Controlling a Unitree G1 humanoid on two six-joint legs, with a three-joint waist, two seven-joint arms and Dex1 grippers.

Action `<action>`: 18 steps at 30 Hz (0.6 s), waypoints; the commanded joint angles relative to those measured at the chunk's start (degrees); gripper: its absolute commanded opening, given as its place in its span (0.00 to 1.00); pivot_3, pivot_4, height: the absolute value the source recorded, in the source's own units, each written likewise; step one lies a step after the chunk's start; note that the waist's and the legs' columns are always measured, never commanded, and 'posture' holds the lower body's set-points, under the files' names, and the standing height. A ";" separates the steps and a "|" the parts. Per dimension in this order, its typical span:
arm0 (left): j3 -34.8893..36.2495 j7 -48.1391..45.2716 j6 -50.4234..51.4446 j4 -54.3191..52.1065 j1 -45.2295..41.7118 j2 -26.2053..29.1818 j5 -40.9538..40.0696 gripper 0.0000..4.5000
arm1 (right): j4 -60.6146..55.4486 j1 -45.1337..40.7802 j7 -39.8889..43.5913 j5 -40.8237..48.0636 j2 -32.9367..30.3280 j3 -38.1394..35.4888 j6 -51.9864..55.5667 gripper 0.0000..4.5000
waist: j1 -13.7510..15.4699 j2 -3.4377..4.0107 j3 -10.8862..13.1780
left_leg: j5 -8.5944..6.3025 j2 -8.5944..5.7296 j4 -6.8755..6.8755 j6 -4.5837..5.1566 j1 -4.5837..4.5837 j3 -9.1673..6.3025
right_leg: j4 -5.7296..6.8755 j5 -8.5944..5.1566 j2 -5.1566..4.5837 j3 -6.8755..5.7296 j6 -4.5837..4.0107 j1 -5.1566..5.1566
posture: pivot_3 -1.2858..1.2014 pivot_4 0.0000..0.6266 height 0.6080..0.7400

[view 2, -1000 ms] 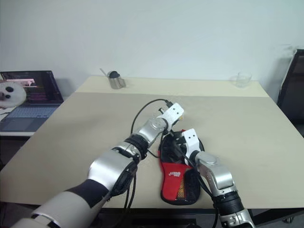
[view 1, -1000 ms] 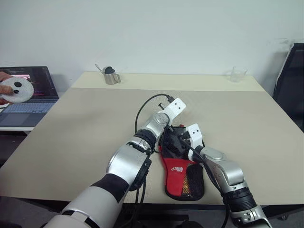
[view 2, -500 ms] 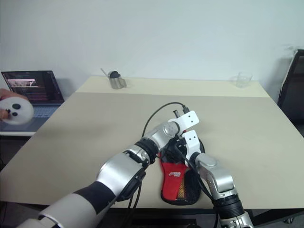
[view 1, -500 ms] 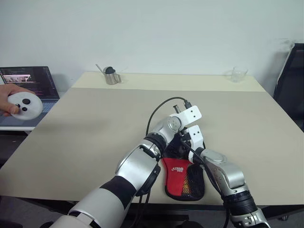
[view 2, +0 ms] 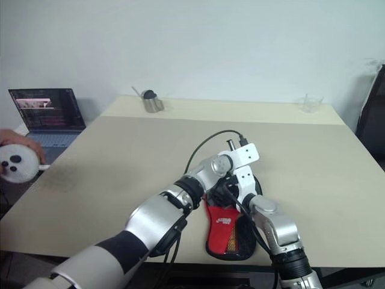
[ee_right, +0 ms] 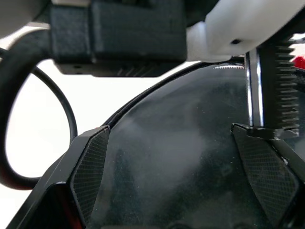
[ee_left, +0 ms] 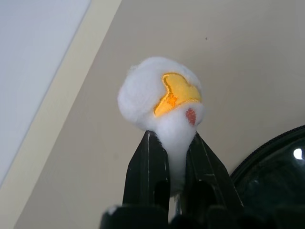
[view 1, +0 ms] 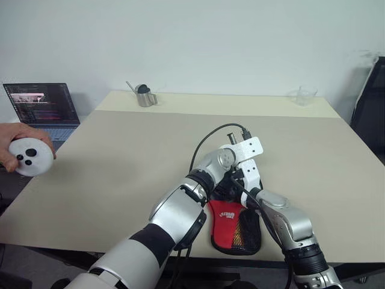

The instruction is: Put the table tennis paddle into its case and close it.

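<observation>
The black and red case (view 1: 226,222) lies flat near the table's front edge, its mesh end toward me. The left wrist view shows my left gripper (ee_left: 171,139) shut on the case's fluffy white-yellow zipper charm (ee_left: 162,98), held just off the case's black rim (ee_left: 272,175). My left hand reaches across above the case's far, round end. My right gripper (ee_right: 176,138) stands open, its two pads (ee_right: 90,175) spread wide over the case's black top (ee_right: 190,157), with my left hand's mount just above it. The table tennis paddle is hidden.
A metal cup (view 1: 143,96) and a clear plastic cup (view 1: 302,95) stand along the table's far edge. At the left, a laptop (view 1: 42,105) sits on another desk, and a person's hand holds a round white device (view 1: 30,157). A black chair (view 1: 370,102) stands at the right.
My left hand has swung to the right over the case's round end and rolled at the wrist, keeping the charm. My right gripper stayed put. The person's hand with the white device dropped lower.
</observation>
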 commanded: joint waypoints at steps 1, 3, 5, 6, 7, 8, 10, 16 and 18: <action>-1.05 -2.25 -3.67 -1.79 -0.59 -5.77 -0.17 0.00 | 0.04 0.51 -0.08 0.30 0.88 0.80 1.04 1.00 | 0.17 -0.01 -0.01 | 0.00 -0.01 0.00 0.00 0.00 0.00 | 0.00 0.00 0.00 0.00 0.00 0.00 | 0.52 0.24 1.00; -1.46 -3.01 -4.36 -1.85 -0.12 -6.52 0.00 0.00 | 0.09 0.54 -0.14 0.30 0.88 0.81 1.01 1.00 | 0.23 -0.01 -0.03 | 0.00 -0.03 0.00 0.00 0.02 0.00 | 0.00 0.00 0.00 -0.01 0.00 0.02 | 0.52 0.24 1.00; -1.72 -3.67 -4.96 -1.90 0.24 -7.00 0.06 0.00 | 0.12 0.56 -0.18 0.32 0.91 0.80 0.99 1.00 | 0.24 -0.01 -0.04 | 0.00 -0.06 0.00 0.00 0.04 0.01 | 0.00 0.00 0.00 0.00 0.00 0.02 | 0.52 0.24 1.00; -2.02 -4.37 -5.34 -1.96 0.50 -7.30 0.20 0.00 | 0.10 0.60 -0.20 0.32 0.96 0.83 0.98 1.00 | 0.25 -0.01 -0.04 | 0.00 -0.11 0.00 0.00 0.04 0.00 | 0.00 0.00 0.01 -0.01 0.00 0.03 | 0.52 0.24 1.00; -2.25 -4.97 -5.74 -2.05 0.75 -7.63 0.26 0.00 | 0.14 0.64 -0.17 0.33 1.02 0.87 0.96 1.00 | 0.26 -0.01 -0.04 | 0.00 -0.13 0.00 0.00 0.04 0.00 | 0.00 0.00 0.01 -0.01 0.00 0.03 | 0.52 0.24 1.00; -2.38 -5.55 -6.07 -2.13 0.95 -7.91 0.24 0.00 | 0.21 0.65 -0.17 0.32 1.10 0.92 0.92 1.00 | 0.26 -0.01 -0.05 | 0.00 -0.16 0.00 0.00 0.04 0.00 | 0.00 0.00 0.01 -0.01 0.00 0.03 | 0.52 0.24 1.00; -2.52 -6.05 -6.45 -2.25 1.18 -8.35 0.21 0.00 | 0.46 0.63 -0.12 0.25 1.21 1.04 0.75 1.00 | 0.27 -0.02 -0.07 | 0.00 -0.27 -0.01 0.00 0.04 -0.01 | -0.01 0.00 0.01 0.00 0.00 0.03 | 0.52 0.24 1.00; -3.11 -5.98 -6.42 -2.24 1.71 -8.89 0.67 0.00 | 1.16 0.25 -0.11 0.12 1.59 1.21 0.27 1.00 | 0.27 -0.03 -0.22 | 0.00 -0.32 -0.01 0.00 0.05 -0.05 | -0.01 0.00 -0.01 -0.01 0.00 0.04 | 0.52 0.24 1.00; -2.47 -4.97 -4.93 -2.15 1.68 -8.83 0.06 0.00 | 1.41 0.12 -0.06 0.07 1.60 1.16 0.12 1.00 | 0.27 -0.04 -0.22 | 0.00 -0.33 -0.01 0.00 0.06 -0.05 | -0.01 0.00 -0.01 -0.01 0.00 0.05 | 0.52 0.24 1.00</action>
